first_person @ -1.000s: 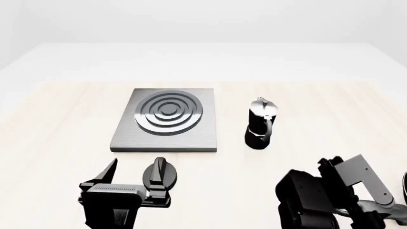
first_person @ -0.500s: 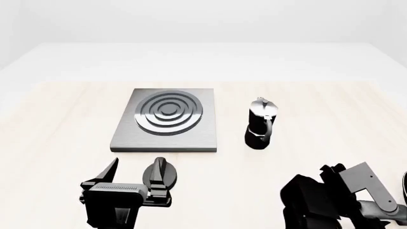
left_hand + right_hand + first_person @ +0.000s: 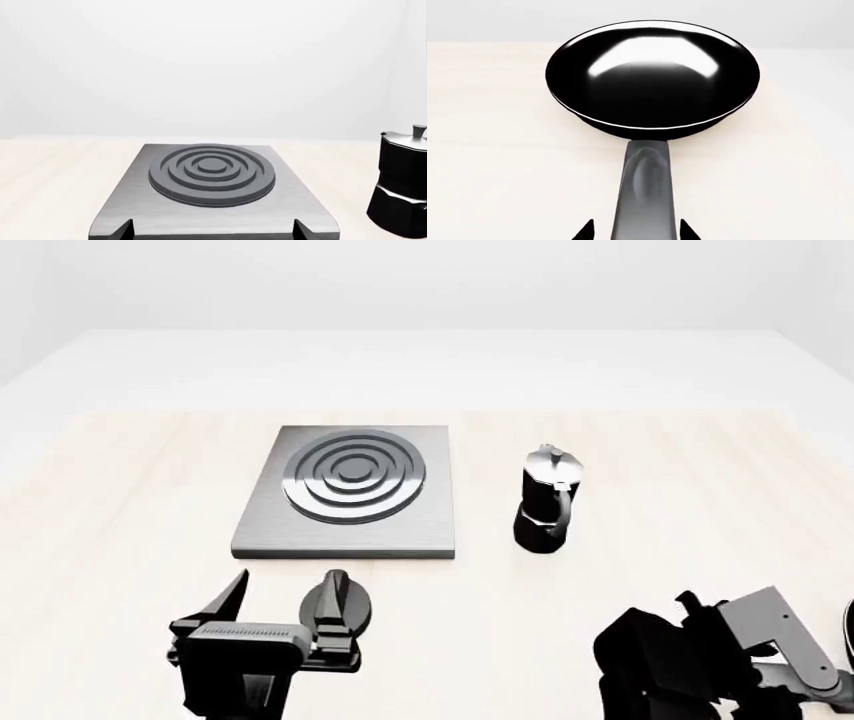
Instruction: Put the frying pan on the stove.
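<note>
The frying pan [image 3: 652, 75] is glossy black and lies on the light wooden table. Its grey handle [image 3: 646, 195] runs back toward my right gripper [image 3: 636, 231]. That gripper is closing, with one fingertip on each side of the handle. The stove [image 3: 350, 502] is a grey slab with dark rings at the table's middle left, and it also shows in the left wrist view [image 3: 212, 172]. My left gripper [image 3: 284, 608] is open and empty just in front of the stove, and shows in its own wrist view [image 3: 212, 231].
A black-and-silver moka pot [image 3: 549, 502] stands right of the stove and shows in the left wrist view [image 3: 401, 187]. A small black round knob [image 3: 336, 606] lies beside my left gripper. My right arm [image 3: 694, 665] fills the lower right corner.
My right arm has sunk a little lower and to the right in the head view. The left gripper, stove, moka pot and knob have not moved.
</note>
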